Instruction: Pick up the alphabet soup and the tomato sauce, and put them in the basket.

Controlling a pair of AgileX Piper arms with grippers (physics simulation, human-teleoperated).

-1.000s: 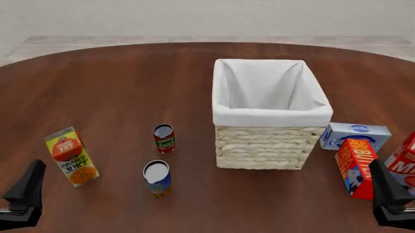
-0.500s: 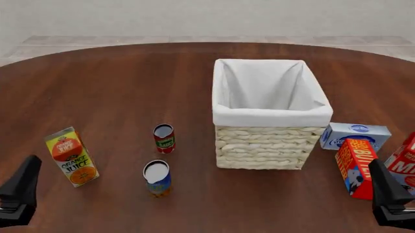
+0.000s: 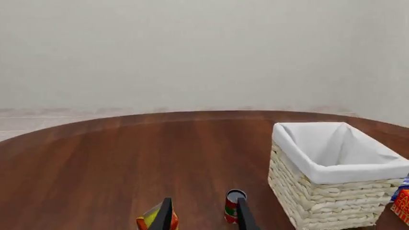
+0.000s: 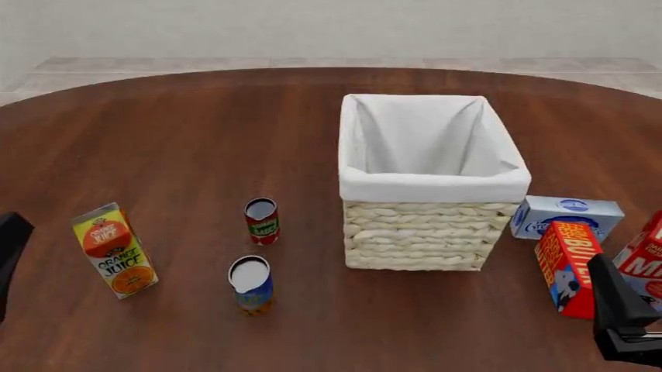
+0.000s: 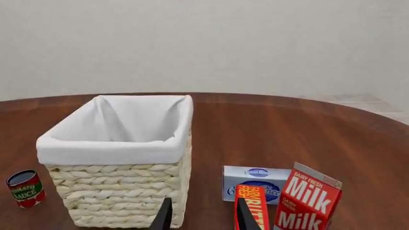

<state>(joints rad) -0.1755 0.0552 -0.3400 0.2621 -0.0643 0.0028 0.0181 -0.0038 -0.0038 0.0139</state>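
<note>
Since both cans stand left of the white-lined wicker basket (image 4: 429, 186), nothing's done: blue-orange alphabet soup can (image 4: 251, 284) and red-green tomato sauce can (image 4: 262, 221) need picking. Left gripper (image 3: 202, 218) and right gripper (image 5: 202, 214) parted moderately, holding nothing.

The table (image 4: 176, 132) is dark reddish wood with a smooth, softly sheened grain. The basket (image 4: 424, 236) is pale, rough woven wicker lined with matt white cloth folded over its rim. The alphabet soup (image 4: 251, 284) and tomato sauce (image 4: 262, 221) are cans with silvery metal tops and printed paper labels; the orange juice carton (image 4: 114, 249) looks like smooth printed cardboard.
</note>
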